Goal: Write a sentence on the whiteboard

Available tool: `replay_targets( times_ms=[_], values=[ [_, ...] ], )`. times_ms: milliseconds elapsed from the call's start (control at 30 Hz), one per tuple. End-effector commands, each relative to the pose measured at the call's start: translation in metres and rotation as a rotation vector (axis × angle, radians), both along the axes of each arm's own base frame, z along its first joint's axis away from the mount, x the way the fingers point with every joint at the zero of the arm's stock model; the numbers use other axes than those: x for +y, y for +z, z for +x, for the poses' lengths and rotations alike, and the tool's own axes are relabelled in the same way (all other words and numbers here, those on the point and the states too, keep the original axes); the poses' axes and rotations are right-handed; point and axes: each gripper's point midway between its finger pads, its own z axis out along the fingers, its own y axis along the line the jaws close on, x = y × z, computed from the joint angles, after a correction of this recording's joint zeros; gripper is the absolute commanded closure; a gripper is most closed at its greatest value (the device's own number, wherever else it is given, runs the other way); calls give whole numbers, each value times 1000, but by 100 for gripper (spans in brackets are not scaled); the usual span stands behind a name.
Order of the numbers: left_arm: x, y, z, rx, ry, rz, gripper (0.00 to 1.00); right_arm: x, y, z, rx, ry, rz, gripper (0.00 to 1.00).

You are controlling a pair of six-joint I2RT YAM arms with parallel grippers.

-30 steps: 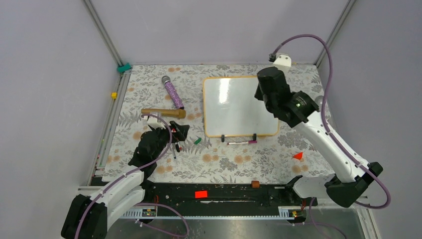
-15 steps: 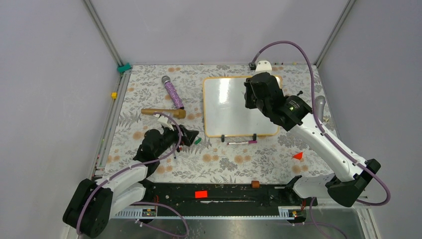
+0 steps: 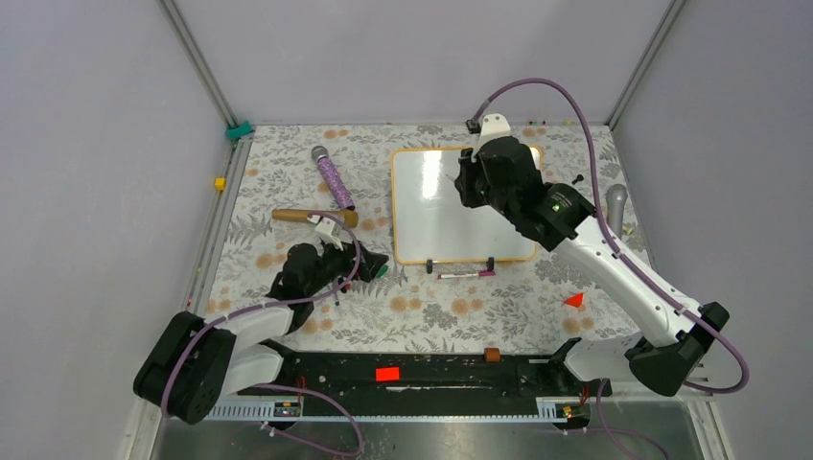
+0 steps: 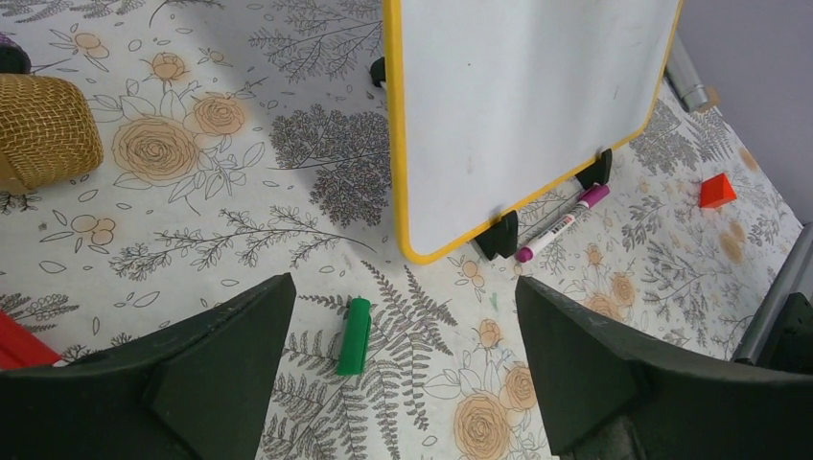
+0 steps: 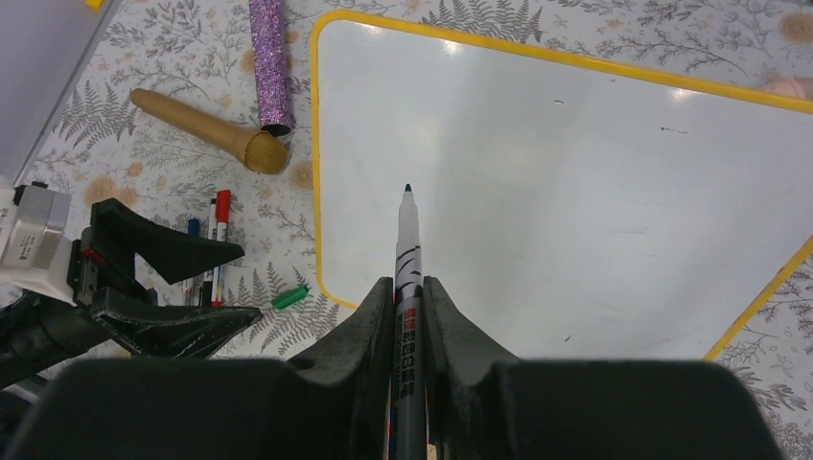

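Left wrist view looked out between the fingers of the left pincer [image 4: 403, 283], which stood spread wide and released, gripping nothing. Just ahead of them a small green cap [image 4: 354, 335] lay on the flowered worktop [image 4: 240, 220]. A red shape [image 4: 24, 340] at the lower left was mostly hidden behind one finger, and I could not say what it was. From the right wrist view, a few pens [image 5: 216, 244] lay beside that arm, too small to count surely.

Farther on, a purple-capped pen [image 4: 561, 222] lay just beside the two black feet [image 4: 497, 236] at the near edge of the whiteboard [image 4: 518, 96]. The board sat past the middle of the worktop, yellow-orange framed, and its top was cut off in this view. Its face read as glossy white with a few faint specks. An orange wedge [image 4: 717, 190] sat well off to the right, and a grey cylinder [image 4: 685, 86] was half hidden by the board's far corner.

The right pincer [image 5: 407, 285] was over the board, clenched on a marker [image 5: 407, 240] whose dark tip pointed outward. Whether the tip met the surface I could not tell. From overhead, that arm covered the board's right upper part.

Left of the board lay a gold microphone [image 5: 206, 129] and, beyond it, a purple glitter microphone [image 5: 269, 62], cut off at the top edge.
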Motion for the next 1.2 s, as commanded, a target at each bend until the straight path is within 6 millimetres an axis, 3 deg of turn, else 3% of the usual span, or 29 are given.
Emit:
replay_targets(
  times_ms=[0, 300, 400, 667, 933, 1167],
  values=[
    [-15, 31, 18, -117, -34, -55, 15, 14, 13, 6, -25, 42, 24, 100],
    [-21, 47, 27, -101, -9, -167, 17, 20, 15, 8, -7, 68, 5, 100],
    [-23, 41, 34, -49, -8, -124, 12, 21, 13, 7, -7, 80, 4, 100],
    [-32, 31, 34, -41, -72, -97, 12, 23, 12, 8, -7, 84, -2, 100],
    [-42, 24, 32, -77, -134, -127, 21, 24, 5, 8, 5, 98, -20, 100],
    [-57, 8, 35, 5, -208, -127, 28, 34, -5, 11, 32, 124, -25, 100]
  ],
)
